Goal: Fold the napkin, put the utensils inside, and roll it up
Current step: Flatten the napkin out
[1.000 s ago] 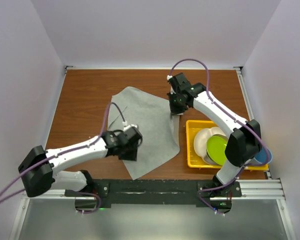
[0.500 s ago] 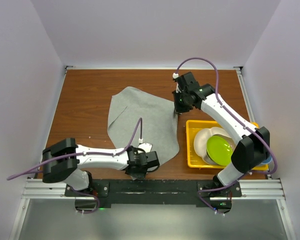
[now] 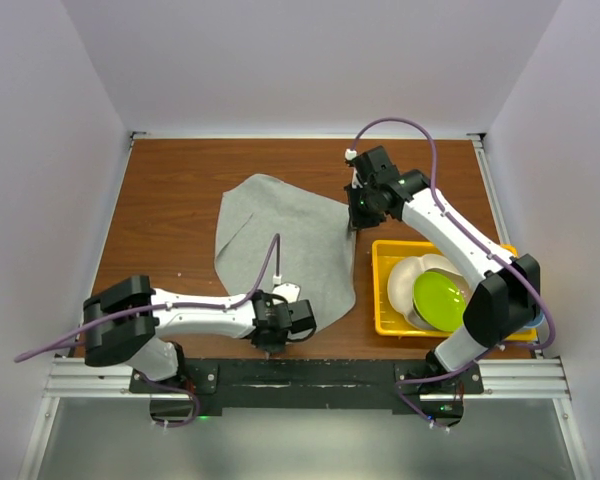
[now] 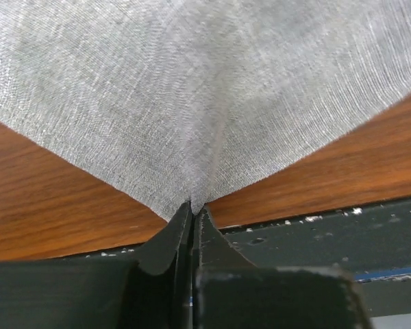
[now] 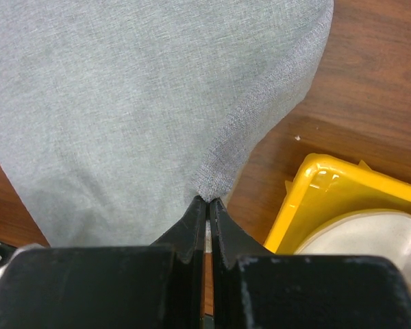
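Brown wooden table (image 3: 160,200), white walls around it, and the grey napkin (image 3: 280,240) lies spread across the middle. Your left gripper (image 4: 192,205) is pinched tight on the napkin's near corner, by the table's front edge. Your right gripper (image 5: 207,200) is pinched on its right-hand corner, just beside the yellow tray (image 5: 315,185). You look to be starting the fold itself. Next, lift both corners together and carry them across evenly, without tugging the cloth askew. No spoon shows in any view.

Two arms, both grippers pinched shut.
Left gripper (image 3: 273,343) low at the table's (image 3: 170,200) near edge, right gripper (image 3: 352,222) stretched past mid-table, each nipping the napkin's (image 3: 290,240) edge.
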You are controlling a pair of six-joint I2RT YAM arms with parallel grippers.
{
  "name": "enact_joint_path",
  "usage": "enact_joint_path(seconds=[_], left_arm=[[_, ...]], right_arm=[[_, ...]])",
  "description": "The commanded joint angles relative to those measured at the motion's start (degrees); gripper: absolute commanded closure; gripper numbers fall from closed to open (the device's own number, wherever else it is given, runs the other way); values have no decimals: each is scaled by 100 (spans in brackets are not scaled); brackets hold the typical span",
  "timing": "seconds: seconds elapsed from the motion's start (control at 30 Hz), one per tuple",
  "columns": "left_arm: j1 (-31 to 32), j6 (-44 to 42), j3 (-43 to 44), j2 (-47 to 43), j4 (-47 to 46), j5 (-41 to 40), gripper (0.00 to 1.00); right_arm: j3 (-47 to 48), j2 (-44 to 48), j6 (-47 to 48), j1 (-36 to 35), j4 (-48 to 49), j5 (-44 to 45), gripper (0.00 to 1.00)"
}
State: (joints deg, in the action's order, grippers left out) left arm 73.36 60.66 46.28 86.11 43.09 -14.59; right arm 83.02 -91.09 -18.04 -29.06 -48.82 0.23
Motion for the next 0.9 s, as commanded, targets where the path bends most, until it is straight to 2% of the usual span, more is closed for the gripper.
enact_joint_path(seconds=[0.0, 0.07, 0.1, 0.13, 0.17, 0.2, 0.27, 0.3, 0.33, 0.37, 0.4, 0.5, 0.53, 0.57, 0.63, 0.67, 0.7, 0.77, 0.87], left_arm=[[-541, 77, 423, -461, 1214, -1149, 100], [-1042, -150, 1275, -917, 1874, -1858, 100], [-1426, -317, 1992, -1024, 2009, -2098, 100], [-1621, -727, 2382, -1086, 2123, -2318, 100], [-1832, -949, 2786, -1104, 2307, -2703, 100], [-2200, -1186, 3608, -1070, 2379, -2881, 100], [-2527, -1819, 4482, -843, 2528, -3381, 100], [-2737, -2030, 5339, -737, 2537, -3532, 100], [-2800, -2502, 5765, -622, 2529, -3690, 100], [-2836, -2716, 6187, -395, 2494, -3987, 100], [-2888, -2918, 7035, -280, 2468, -4112, 100], [-2889, -3647, 8400, 11, 2196, -4578, 100], [-2889, -3937, 8536, -23, 2021, -4744, 100], [-2889, -4096, 8546, -267, 1436, -4790, 100], [-2889, -4578, 8013, -715, 626, -4825, 100], [-2889, -4729, 7732, -1257, -231, -4782, 100], [-2889, -4861, 7138, -1559, -657, -4738, 100], [-2889, -5274, 6650, -2304, -1596, -4476, 100], [-2889, -5609, 6384, -2790, -1769, -4202, 100]], right_arm=[[573, 83, 73, 40, 4, -120, 100], [1109, -22, 125, 58, -118, -111, 100], [1337, -75, 143, 58, -171, -102, 100], [1818, -180, 161, 58, -233, -102, 100], [2084, -225, 204, 76, -355, -85, 100], [2339, -269, 213, 93, -417, -76, 100], [3086, -348, 213, 111, -497, -93, 100], [3297, -339, 222, 120, -488, -137, 100], [3630, -313, 222, 120, -427, -268, 100], [3772, -235, 214, 111, -331, -339, 100], [3904, -182, 205, 111, -269, -452, 100], [4222, 143, 196, 120, 12, -909, 100], [4248, 266, 205, 111, 91, -980, 100], [4231, 371, 231, 102, 231, -1225, 100], [4126, 741, 231, 102, 381, -1463, 100], [4073, 863, 222, 111, 504, -1725, 100], [4003, 1126, 214, 111, 574, -1919, 100], [3696, 1443, 161, 93, 880, -2219, 100], [3204, 2102, -14, 102, 1399, -2817, 100]])
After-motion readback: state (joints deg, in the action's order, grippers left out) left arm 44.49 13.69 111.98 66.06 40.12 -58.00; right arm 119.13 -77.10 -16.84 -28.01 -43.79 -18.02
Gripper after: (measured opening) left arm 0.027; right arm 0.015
